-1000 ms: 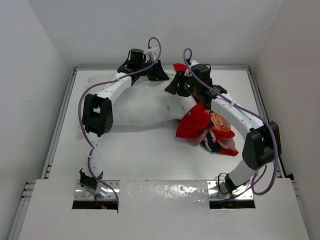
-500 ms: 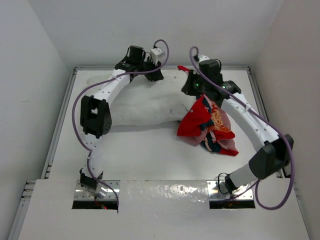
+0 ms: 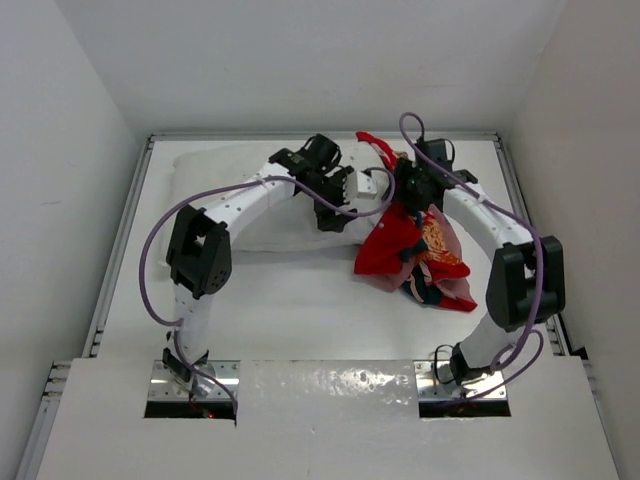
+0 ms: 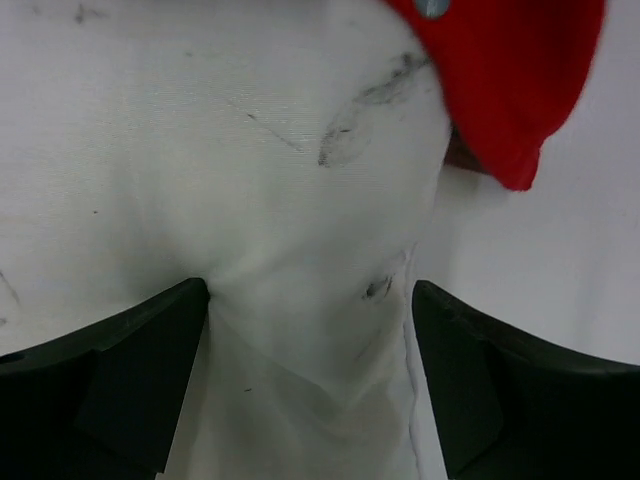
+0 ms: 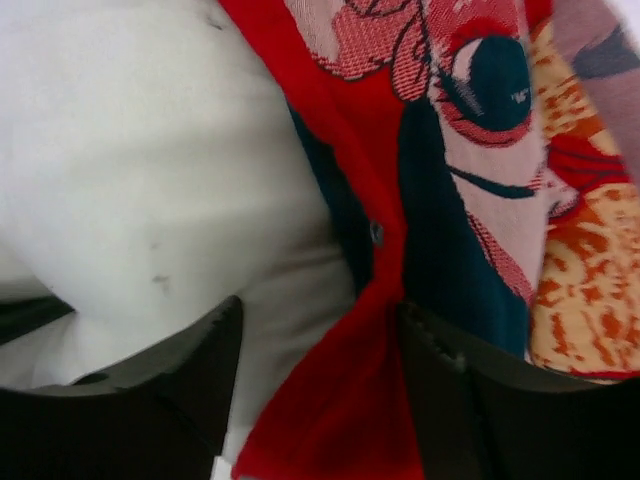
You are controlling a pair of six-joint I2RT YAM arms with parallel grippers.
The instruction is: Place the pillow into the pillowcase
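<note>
The white pillow point(image 3: 240, 195) lies across the back left of the table. Its right end meets the red printed pillowcase point(image 3: 415, 250), which is heaped at centre right with a red strip running up toward the back. My left gripper point(image 3: 340, 205) is open over the pillow's right corner. In the left wrist view that creased corner point(image 4: 310, 250) sits between the wide-apart fingers point(image 4: 110, 380). My right gripper point(image 3: 398, 190) is open at the pillowcase's upper edge. In the right wrist view a red fold point(image 5: 340, 400) and white pillow point(image 5: 150, 150) lie between its jaws.
The white table point(image 3: 300, 310) has raised rails on the left point(image 3: 120, 250) and right point(image 3: 525, 210) sides and white walls around. The two arm bases point(image 3: 190, 375) stand at the near edge. Purple cables loop off both arms.
Both grippers have opened. The left one swung from the pillow's far edge down to its right corner. The right one moved right, onto the pillowcase's upper edge.
</note>
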